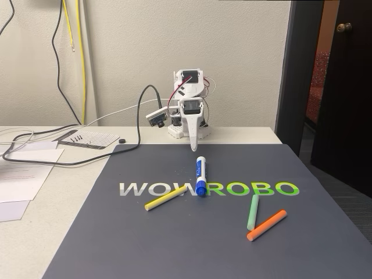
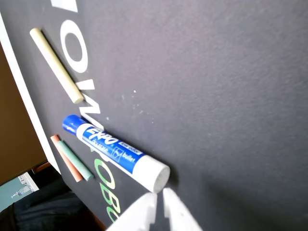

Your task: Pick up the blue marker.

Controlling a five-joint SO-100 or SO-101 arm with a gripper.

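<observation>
The blue marker [image 1: 201, 176] lies flat on the dark mat [image 1: 145, 244] that covers the tabletop [image 1: 70, 192]. It sits near the middle of the mat, a bit closer to the far edge. Its blue cap rests on the big letters [image 1: 209, 189] printed on the mat, and its white end faces the robot.

The gripper [image 1: 195, 146] hangs just above the mat, near the far edge. It points down at the white end of the marker. In the wrist view, the two white tips of the gripper [image 2: 159, 197] are almost closed, with only a thin gap. They hold nothing. The marker [image 2: 115, 151] is just in front of them, and I cannot tell if they touch.

A yellow stick [image 1: 165, 198] lies near the cap. A green stick [image 1: 253, 211] and an orange stick [image 1: 266, 225] lie farther to the right in the fixed view.
</observation>
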